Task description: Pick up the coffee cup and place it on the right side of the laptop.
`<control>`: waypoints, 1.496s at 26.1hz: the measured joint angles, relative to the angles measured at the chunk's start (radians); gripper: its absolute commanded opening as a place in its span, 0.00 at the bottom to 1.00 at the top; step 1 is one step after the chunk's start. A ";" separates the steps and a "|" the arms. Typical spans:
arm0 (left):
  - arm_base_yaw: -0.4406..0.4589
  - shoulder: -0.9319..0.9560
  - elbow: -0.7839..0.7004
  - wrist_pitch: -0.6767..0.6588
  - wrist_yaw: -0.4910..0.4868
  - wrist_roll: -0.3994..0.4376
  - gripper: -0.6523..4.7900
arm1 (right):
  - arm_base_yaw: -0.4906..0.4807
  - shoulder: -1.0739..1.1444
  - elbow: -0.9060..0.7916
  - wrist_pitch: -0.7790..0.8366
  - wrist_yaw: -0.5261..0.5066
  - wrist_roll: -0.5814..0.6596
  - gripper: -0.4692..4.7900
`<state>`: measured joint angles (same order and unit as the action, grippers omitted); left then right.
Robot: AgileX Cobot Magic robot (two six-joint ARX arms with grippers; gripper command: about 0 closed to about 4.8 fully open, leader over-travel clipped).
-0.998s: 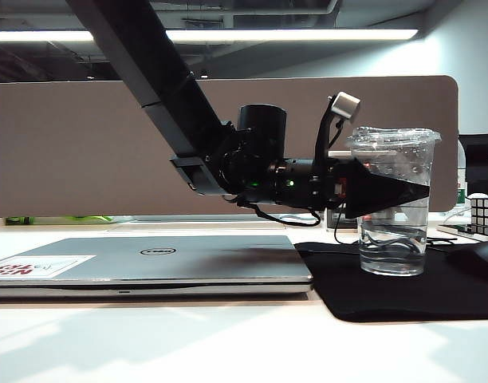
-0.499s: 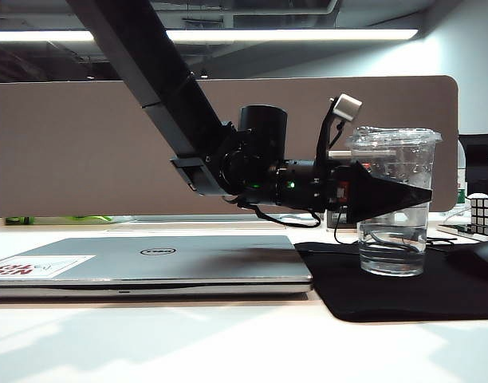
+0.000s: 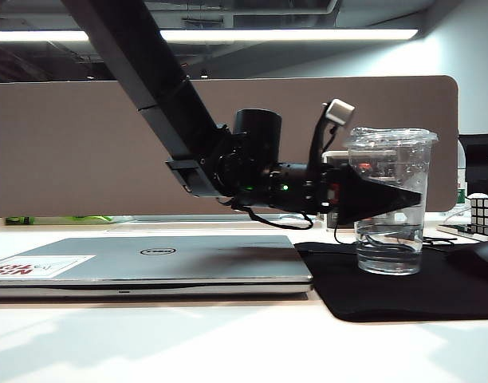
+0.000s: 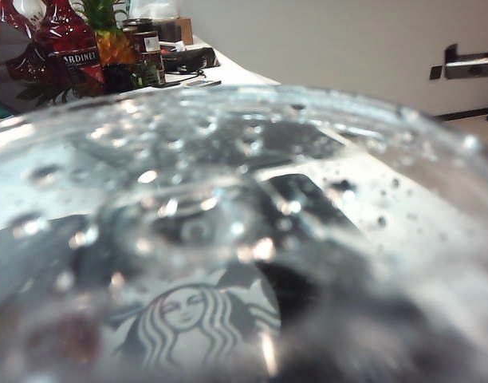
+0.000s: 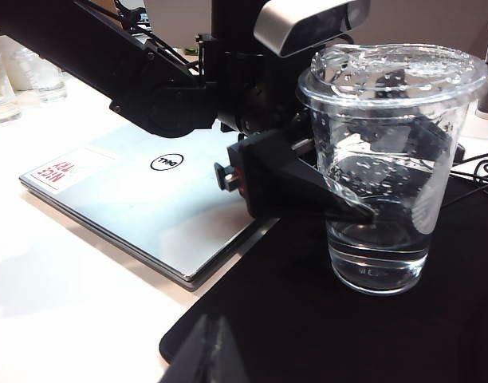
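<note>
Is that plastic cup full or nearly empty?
Nearly empty: the coffee cup holds only a shallow layer of clear liquid at its bottom, standing upright on the black mat.

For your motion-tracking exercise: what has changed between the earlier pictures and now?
The left gripper opened around the coffee cup and edged slightly left; the cup, standing on the black mouse mat, shifted slightly left too. The Dell laptop and Rubik's cube stayed put.
</note>
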<state>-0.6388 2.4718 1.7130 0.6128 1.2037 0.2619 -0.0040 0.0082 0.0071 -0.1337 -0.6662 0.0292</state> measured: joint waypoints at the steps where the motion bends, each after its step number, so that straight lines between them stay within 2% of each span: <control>1: 0.003 0.000 0.000 0.000 0.009 0.000 1.00 | 0.000 0.000 0.000 0.000 0.000 0.000 0.09; 12: 0.055 0.000 0.000 0.000 0.215 -0.005 1.00 | 0.000 0.000 0.000 0.000 0.000 0.000 0.09; 23: 0.148 0.000 -0.002 -0.002 0.252 -0.008 1.00 | 0.000 0.000 0.000 0.000 0.000 0.000 0.09; 26: 0.180 0.000 -0.005 -0.007 0.290 -0.008 1.00 | 0.000 0.000 0.000 0.000 0.000 0.000 0.09; 31: 0.249 0.000 -0.005 -0.007 0.315 -0.081 1.00 | 0.000 0.000 0.000 0.000 0.000 0.000 0.09; 32: 0.268 0.000 -0.005 -0.005 0.317 -0.105 0.92 | 0.000 0.000 0.000 0.000 0.000 0.000 0.09; 35: 0.320 0.000 -0.005 -0.004 0.340 -0.182 0.54 | 0.000 0.000 0.000 0.000 0.000 0.000 0.09; 37: 0.338 0.000 -0.005 -0.004 0.370 -0.210 0.19 | 0.000 0.000 0.000 0.000 0.000 0.000 0.09; 38: 0.349 0.000 -0.006 -0.004 0.384 -0.234 0.09 | 0.000 0.000 0.000 0.000 0.000 0.000 0.09; 39: 0.362 0.000 -0.006 -0.004 0.386 -0.264 0.11 | 0.000 0.000 0.000 0.000 0.000 0.000 0.09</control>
<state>-0.2771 2.4714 1.7073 0.6090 1.5894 -0.0025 -0.0040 0.0082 0.0071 -0.1337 -0.6662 0.0292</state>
